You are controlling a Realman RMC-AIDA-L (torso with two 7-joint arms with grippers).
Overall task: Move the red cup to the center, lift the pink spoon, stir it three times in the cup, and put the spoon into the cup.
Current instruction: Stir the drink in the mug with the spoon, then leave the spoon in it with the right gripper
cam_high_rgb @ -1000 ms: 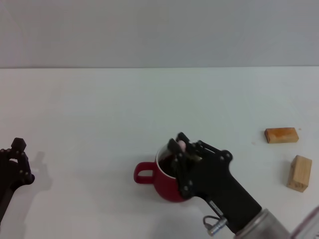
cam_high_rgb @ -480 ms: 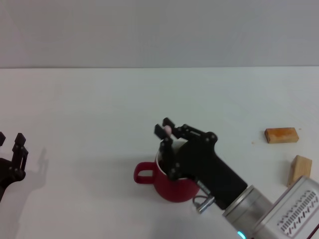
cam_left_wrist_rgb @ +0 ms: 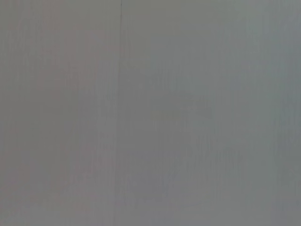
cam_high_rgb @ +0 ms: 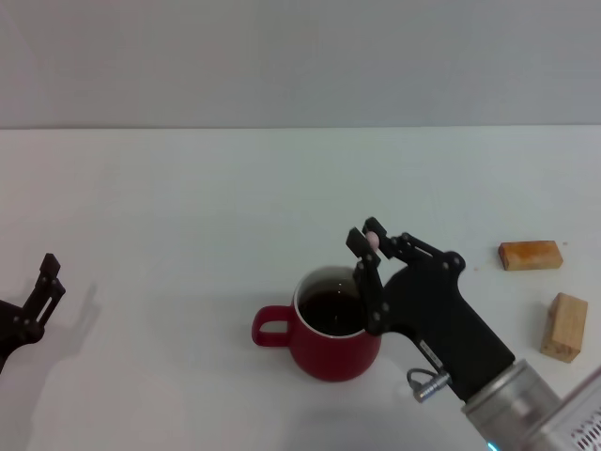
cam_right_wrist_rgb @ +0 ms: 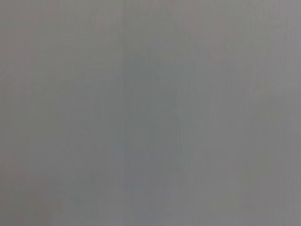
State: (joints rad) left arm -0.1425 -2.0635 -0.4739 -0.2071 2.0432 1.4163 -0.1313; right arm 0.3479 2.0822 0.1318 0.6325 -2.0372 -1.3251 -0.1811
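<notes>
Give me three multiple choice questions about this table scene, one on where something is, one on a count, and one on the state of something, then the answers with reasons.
1. Where is the right gripper?
A. At the red cup's right rim
B. Beside the wooden blocks
C. At the table's far left edge

2. How many wooden blocks lie on the table?
A. One
B. Two
C. Four

3. What does the red cup hold?
A. Nothing
B. Dark liquid
C. A wooden block

Answers:
1. A: in the head view the right gripper's fingers sit just above the cup's right rim, with a bit of the pink spoon between them.
2. B: an orange-brown block and a paler block lie to the right.
3. B: dark liquid fills the white inside.

The left gripper stays at the left edge.
</notes>
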